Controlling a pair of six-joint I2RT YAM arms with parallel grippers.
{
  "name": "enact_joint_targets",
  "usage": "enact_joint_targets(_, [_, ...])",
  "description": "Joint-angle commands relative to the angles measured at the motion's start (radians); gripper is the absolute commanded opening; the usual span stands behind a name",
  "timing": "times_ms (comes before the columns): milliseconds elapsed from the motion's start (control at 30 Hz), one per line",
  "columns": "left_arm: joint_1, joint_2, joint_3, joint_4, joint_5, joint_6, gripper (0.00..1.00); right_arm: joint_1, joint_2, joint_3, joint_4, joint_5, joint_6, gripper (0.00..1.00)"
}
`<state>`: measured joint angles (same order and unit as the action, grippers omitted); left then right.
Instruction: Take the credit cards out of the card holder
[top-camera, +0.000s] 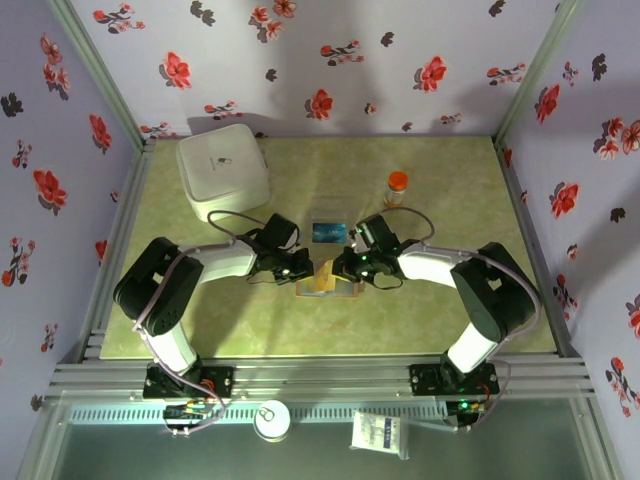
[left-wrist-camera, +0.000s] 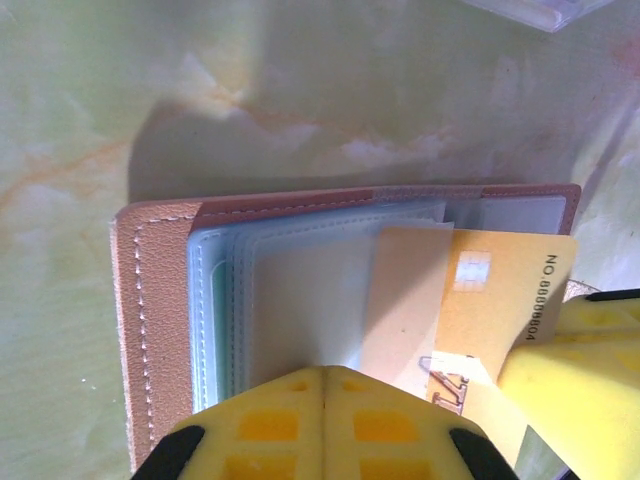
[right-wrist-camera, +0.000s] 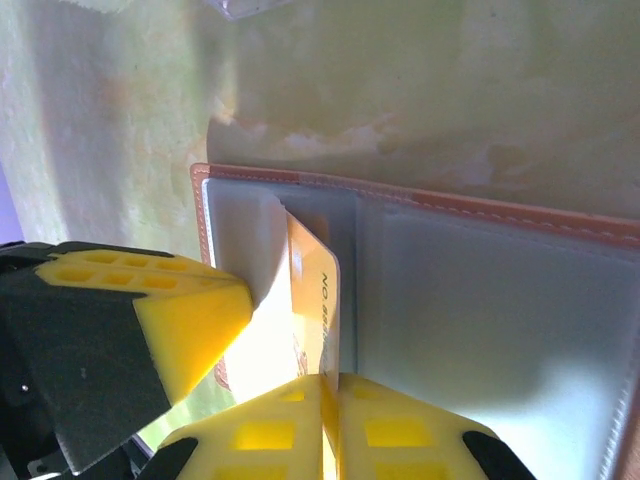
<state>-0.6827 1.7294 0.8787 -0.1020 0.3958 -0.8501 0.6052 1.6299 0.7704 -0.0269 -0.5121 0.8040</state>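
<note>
1. Pale green marbled tabletop (top-camera: 470, 310).
2. White square container (top-camera: 222, 170), far left.
3. Small orange-capped bottle (top-camera: 397, 188), far side, right of centre.
4. Clear plastic box (top-camera: 330, 232) just beyond the open card holder (top-camera: 326, 278), centre.

We see the card holder (top-camera: 327, 281) on the counter (top-camera: 450, 325), a card (left-wrist-camera: 480, 300) sticking from it, a box (top-camera: 330, 232) just behind.

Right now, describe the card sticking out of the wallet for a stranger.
In the middle of the green table lies the open tan card holder. A gold card juts from its pale sleeves, alone there in bearing a chip and printed number.
</note>
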Motion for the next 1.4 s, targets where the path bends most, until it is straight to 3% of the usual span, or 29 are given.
enact_joint_targets(0, [-0.005,-0.020,-0.021,-0.041,-0.023,0.011,0.00,-0.011,-0.040,0.015,-0.136,0.045,-0.064,0.10])
enact_joint_targets(333, [-0.005,-0.028,-0.005,-0.042,-0.021,0.014,0.00,-0.028,-0.104,0.175,-0.424,0.122,-0.322,0.07])
enact_joint_targets(667, [-0.005,-0.066,-0.019,-0.014,-0.020,-0.005,0.04,-0.027,-0.052,0.407,-0.683,0.208,-0.868,0.06])
enact_joint_targets(1000, [0.010,-0.137,-0.075,0.018,-0.031,-0.025,0.12,-0.024,0.135,0.754,-0.972,0.398,-1.415,0.00])
enact_joint_targets(1133, [0.028,-0.181,-0.109,0.003,-0.041,-0.024,0.13,-0.020,0.215,0.898,-1.040,0.447,-1.542,0.00])
enact_joint_targets(1367, [0.075,-0.279,-0.197,-0.023,-0.054,-0.024,0.13,-0.024,0.411,1.175,-1.151,0.427,-1.671,0.00])
